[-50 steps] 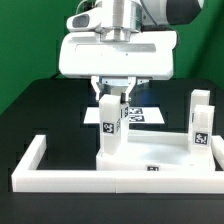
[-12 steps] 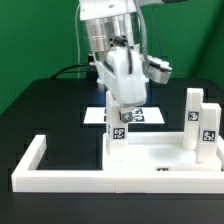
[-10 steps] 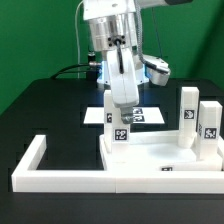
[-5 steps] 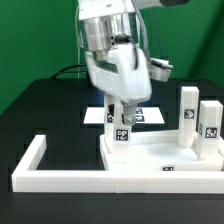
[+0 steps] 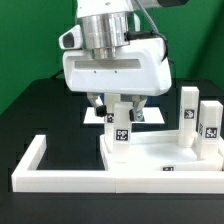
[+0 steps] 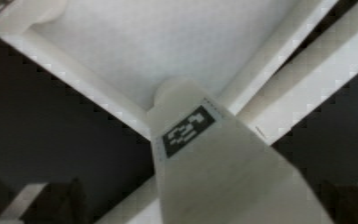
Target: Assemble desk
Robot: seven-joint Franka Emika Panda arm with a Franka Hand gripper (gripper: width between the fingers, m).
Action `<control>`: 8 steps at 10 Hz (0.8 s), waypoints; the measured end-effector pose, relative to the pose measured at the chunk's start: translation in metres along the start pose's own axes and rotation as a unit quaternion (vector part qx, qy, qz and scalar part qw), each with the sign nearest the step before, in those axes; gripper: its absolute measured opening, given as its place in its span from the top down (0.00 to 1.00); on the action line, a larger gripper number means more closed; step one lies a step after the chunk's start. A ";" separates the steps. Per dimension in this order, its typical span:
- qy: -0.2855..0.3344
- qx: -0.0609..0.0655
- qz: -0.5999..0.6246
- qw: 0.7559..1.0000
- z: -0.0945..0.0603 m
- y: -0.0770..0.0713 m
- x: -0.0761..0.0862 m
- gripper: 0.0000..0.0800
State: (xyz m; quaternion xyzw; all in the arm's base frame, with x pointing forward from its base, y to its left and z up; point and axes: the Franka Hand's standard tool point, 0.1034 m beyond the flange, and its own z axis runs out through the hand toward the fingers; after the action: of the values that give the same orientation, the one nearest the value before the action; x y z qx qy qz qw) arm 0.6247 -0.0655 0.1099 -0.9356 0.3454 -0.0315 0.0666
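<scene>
Nearest the exterior camera, the long white U-shaped border rail (image 5: 110,181), and hard against its inner side the flat white rectangular plastic tabletop panel (image 5: 160,153), lying level and apparently pressed into the rail's corner on the exterior view's right. Rising from that panel toward the exterior view's left, a short square white plastic leg with a black-and-white tag (image 5: 120,133) (image 6: 220,160), upright, its foot at the panel's corner. Just over and around the leg's top, the two-finger gripper (image 5: 121,108), fingers spread wide on either side; both fingertips shown in the wrist view's bottom corners, so grip or release: release. Judged as mid-seating or mid-screwing of this leg. Risks from here: a leg cocked in its hole if turned or pushed off-axis, leading to jamming; the panel dragged off the rail by sideways force; the leg tipped on retreat if not fully seated. Farther along the panel, on the exterior view's right, two more tagged white legs (image 5: 198,123) standing close together, within reach of a careless swing. Behind the panel, partly hidden, the marker board (image 5: 143,116) on the black table.
</scene>
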 end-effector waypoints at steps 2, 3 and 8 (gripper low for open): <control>0.018 -0.025 -0.209 0.977 0.002 -0.014 -0.004 0.19; 0.019 -0.024 -0.190 0.981 0.002 -0.012 -0.003 0.19; 0.020 -0.021 -0.072 0.997 0.004 -0.012 -0.004 0.64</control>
State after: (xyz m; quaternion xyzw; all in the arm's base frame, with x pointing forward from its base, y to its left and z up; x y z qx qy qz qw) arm 0.6299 -0.0536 0.1078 -0.9584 0.2790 -0.0481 0.0372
